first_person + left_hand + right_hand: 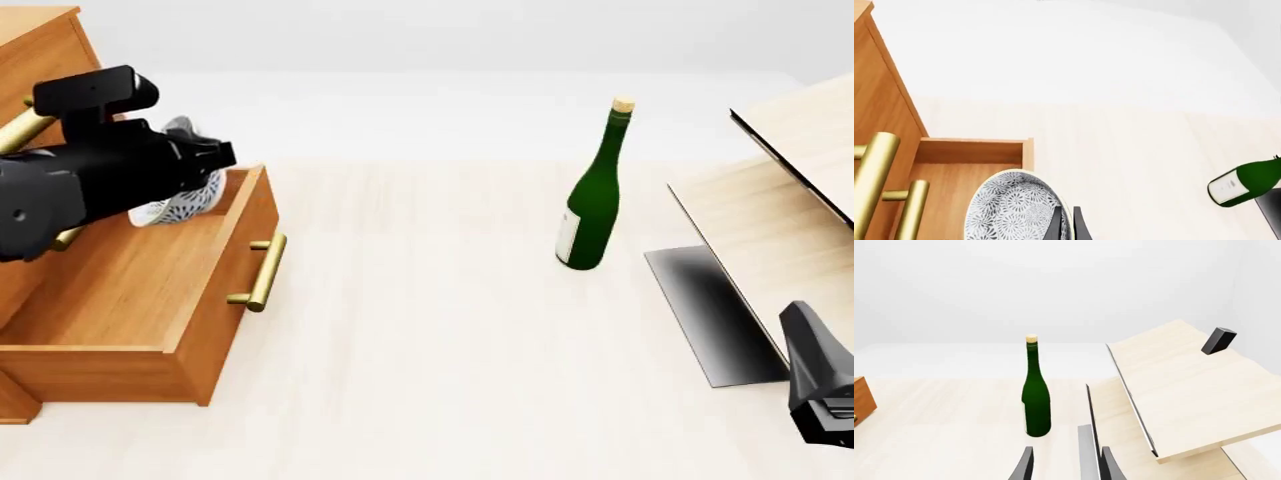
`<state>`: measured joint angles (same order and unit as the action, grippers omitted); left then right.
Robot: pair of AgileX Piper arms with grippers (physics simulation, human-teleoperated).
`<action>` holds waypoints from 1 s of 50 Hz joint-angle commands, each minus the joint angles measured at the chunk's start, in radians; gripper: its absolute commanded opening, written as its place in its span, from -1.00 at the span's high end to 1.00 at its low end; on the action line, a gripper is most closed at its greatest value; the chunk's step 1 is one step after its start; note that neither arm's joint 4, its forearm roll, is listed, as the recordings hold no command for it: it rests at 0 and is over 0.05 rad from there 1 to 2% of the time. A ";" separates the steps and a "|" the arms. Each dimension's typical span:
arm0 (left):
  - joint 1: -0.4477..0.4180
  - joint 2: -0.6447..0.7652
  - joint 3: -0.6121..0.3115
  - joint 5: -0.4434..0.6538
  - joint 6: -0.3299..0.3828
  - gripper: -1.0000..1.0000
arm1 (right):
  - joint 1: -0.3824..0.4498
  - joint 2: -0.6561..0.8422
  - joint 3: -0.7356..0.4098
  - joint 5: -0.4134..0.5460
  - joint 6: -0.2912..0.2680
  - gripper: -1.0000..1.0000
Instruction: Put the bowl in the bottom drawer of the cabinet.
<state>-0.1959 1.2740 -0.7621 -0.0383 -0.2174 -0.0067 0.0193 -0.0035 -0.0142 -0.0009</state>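
Left gripper (1066, 222): clamping the bowl (1014, 207) rim, hovering over the open bottom drawer (127, 290).
Right gripper (1062, 465): sitting narrowly parted, empty.
Open room: stretching rightward to the wine bottle (591, 190).

Pale wood table (441, 350) beneath plain white walls.

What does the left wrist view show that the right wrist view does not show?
Only the left wrist view shows the small white speckled ceramic bowl held in the left gripper over the open orange-brown wooden bottom drawer. Only the right wrist view shows the pale light-wood structure and the right gripper, which holds nothing. Both show the tall green wine bottle.
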 commanded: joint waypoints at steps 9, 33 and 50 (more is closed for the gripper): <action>0.022 -0.011 0.053 -0.060 -0.040 1.00 | 0.000 0.000 0.000 0.000 0.000 -1.00; 0.060 -0.031 0.098 -0.101 -0.056 1.00 | 0.000 0.000 0.000 0.000 0.000 -1.00; 0.073 -0.024 0.133 -0.132 -0.074 1.00 | 0.000 0.000 0.000 0.000 0.000 -1.00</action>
<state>-0.1352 1.2524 -0.6432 -0.1549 -0.2877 -0.0067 0.0193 -0.0035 -0.0142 -0.0008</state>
